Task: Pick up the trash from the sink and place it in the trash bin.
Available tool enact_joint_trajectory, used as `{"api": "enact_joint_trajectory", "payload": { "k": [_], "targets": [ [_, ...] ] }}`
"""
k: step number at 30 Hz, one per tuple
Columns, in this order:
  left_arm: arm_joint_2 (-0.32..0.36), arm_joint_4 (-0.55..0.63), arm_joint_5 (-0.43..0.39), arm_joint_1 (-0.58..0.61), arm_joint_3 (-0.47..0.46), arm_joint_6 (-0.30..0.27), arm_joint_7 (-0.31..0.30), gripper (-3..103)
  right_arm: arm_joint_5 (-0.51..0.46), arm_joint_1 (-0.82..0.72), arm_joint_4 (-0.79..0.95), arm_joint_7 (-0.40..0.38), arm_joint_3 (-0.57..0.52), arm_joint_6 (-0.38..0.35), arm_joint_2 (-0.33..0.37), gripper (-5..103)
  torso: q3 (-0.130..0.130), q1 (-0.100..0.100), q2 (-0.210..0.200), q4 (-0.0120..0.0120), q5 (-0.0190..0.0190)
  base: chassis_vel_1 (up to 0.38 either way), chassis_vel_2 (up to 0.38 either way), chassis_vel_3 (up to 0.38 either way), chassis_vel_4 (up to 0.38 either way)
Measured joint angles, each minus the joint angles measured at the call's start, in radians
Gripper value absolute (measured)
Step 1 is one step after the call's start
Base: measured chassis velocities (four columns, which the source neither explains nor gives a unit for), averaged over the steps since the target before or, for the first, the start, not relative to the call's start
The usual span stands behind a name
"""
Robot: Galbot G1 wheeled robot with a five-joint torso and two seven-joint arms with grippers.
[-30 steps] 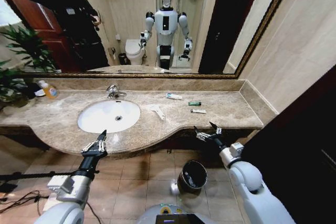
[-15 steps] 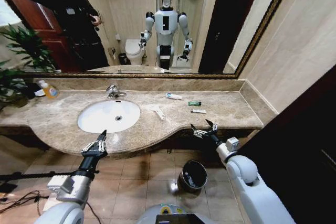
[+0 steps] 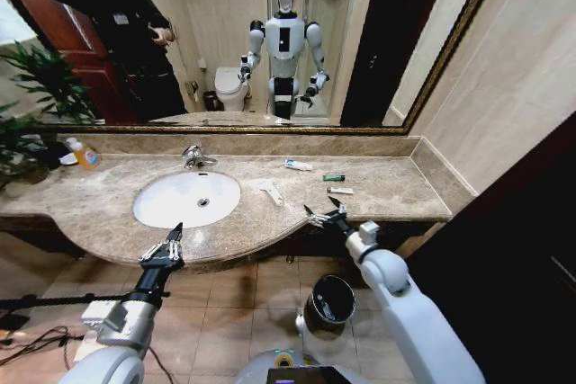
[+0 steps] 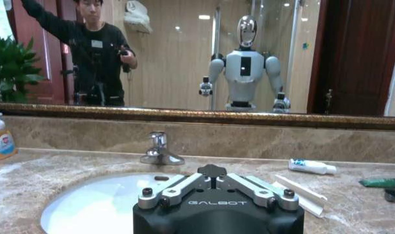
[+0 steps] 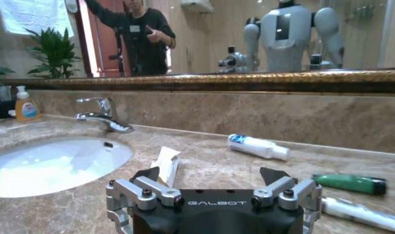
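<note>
- Trash is lying on the bench (image 3: 108, 213) beside the sink (image 3: 186, 199): white-and-blue tube (image 3: 299, 165), green packet (image 3: 334, 177), paper scrap (image 3: 270, 191).
- My right end effector (image 3: 324, 213) is hovering spread and empty; left end effector (image 3: 165, 246) is shut, at the bench edge.
- Trash bin (image 3: 329, 304) is sitting in full view beside my right arm.

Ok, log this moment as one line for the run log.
right gripper: open, above marble counter edge, empty | left gripper: shut, front of white oval sink | trash: white paper scrap on counter | dark round bin: on floor

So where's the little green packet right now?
In the head view the green packet lies on the marble counter, right of the sink, between two white tubes, just beyond the open right gripper.
</note>
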State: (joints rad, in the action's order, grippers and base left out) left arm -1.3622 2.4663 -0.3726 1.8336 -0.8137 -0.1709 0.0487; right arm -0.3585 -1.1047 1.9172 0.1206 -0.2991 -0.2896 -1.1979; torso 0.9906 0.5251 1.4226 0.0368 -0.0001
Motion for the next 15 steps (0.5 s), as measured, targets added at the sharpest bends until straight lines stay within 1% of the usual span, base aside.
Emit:
{"api": "enact_joint_trajectory", "payload": {
  "k": [5, 7, 9, 11, 15],
  "targets": [
    [0.0, 0.0, 0.0, 0.0, 0.0, 0.0, 0.0, 0, -0.001, 0.051, -0.054, -0.006, 0.043, 0.0, -0.011, 100, 0.0, 0.0, 0.0, 0.0, -0.0001, 0.0, 0.0, 0.0, 0.0],
    [0.0, 0.0, 0.0, 0.0, 0.0, 0.0, 0.0, 0, 0.003, 0.083, -0.092, -0.006, 0.075, 0.001, -0.025, 100, 0.0, 0.0, 0.0, 0.0, -0.0001, 0.0, 0.0, 0.0, 0.0],
    [0.0, 0.0, 0.0, 0.0, 0.0, 0.0, 0.0, 0, 0.005, 0.088, -0.097, -0.007, 0.08, 0.001, -0.028, 100, 0.0, 0.0, 0.0, -0.0001, 0.0001, 0.0, 0.0, 0.0, 0.0],
    [0.0, 0.0, 0.0, 0.0, 0.0, 0.0, 0.0, 0, 0.017, 0.123, -0.141, -0.01, 0.116, 0.003, -0.054, 100, 0.0, 0.0, 0.0, 0.0, 0.0001, 0.0, 0.0, 0.0, 0.0],
    [0.0, 0.0, 0.0, 0.0, 0.0, 0.0, 0.0, 0, 0.033, 0.158, -0.196, -0.017, 0.144, 0.01, -0.078, 100, 0.0, 0.0, 0.0, 0.0, 0.0, 0.0, 0.0, 0.0, 0.0]
  ]
}}
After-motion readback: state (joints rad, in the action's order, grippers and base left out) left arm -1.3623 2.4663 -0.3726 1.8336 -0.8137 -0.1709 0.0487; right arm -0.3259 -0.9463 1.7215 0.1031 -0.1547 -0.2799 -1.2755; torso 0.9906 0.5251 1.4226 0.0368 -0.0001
